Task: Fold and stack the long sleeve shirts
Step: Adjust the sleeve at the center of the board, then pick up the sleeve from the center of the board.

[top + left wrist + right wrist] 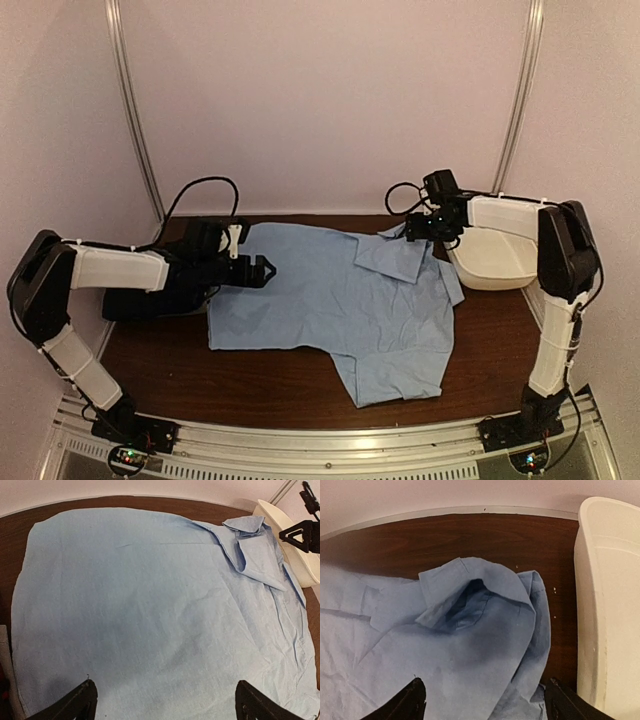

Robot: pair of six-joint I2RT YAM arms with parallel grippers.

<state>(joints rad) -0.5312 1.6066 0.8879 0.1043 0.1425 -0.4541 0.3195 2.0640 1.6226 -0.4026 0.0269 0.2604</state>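
The light blue shirt [330, 300] lies spread on the brown table, with its collar [465, 590] folded at the far right and a flap hanging toward the front edge. My left gripper [262, 270] is open and empty over the shirt's left edge; its view shows flat blue cloth [150, 605] between the wide-apart fingers [75, 705]. My right gripper [425, 228] is open and empty just above the collar area [487, 702], and it also shows in the left wrist view [300, 532]. A dark mass under my left arm [150, 295] looks like the black shirt.
The white oval tub [495, 262] stands at the far right, next to the shirt's collar [610, 605]. The back wall runs close behind the shirt. Bare brown table [250, 385] shows along the front.
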